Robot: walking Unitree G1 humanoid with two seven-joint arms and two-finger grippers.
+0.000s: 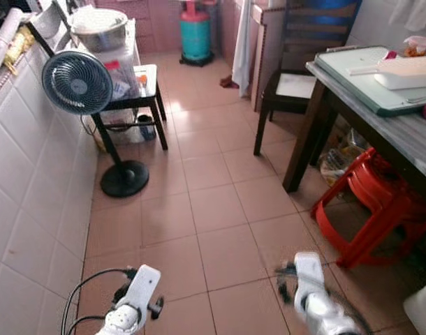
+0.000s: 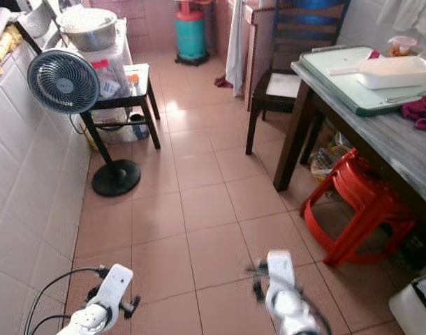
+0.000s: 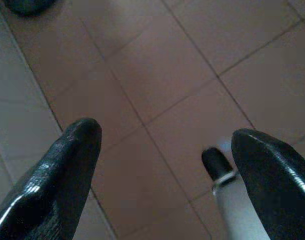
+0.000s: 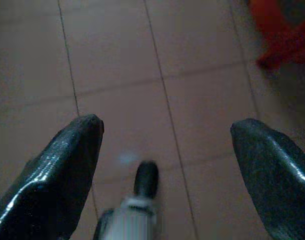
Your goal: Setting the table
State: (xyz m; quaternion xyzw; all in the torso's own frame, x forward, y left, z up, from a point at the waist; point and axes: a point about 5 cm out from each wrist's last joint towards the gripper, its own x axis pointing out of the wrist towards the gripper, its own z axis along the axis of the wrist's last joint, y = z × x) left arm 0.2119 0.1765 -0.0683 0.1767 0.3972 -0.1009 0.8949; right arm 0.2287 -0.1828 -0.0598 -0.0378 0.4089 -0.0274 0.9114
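The grey-topped table (image 1: pixel 408 139) runs along the right side. On it lie a pale green tray (image 1: pixel 353 80) and a white rectangular dish (image 1: pixel 408 72), with a dark pink cloth (image 2: pixel 422 112) beside them. Both white arms hang low over the tiled floor: the left arm (image 1: pixel 136 300) near the white wall, the right arm (image 1: pixel 314 296) short of the table. My left gripper (image 3: pixel 165 135) is open, with only floor tiles between its fingers. My right gripper (image 4: pixel 167 125) is open too and holds nothing.
Stacked red plastic stools (image 1: pixel 373 209) stand under the table, and a dark wooden chair (image 1: pixel 297 84) at its far end. A standing fan (image 1: pixel 77 84) and a black chair with a metal bowl (image 1: pixel 101 31) line the left wall. A teal gas cylinder (image 1: pixel 195 35) stands at the back.
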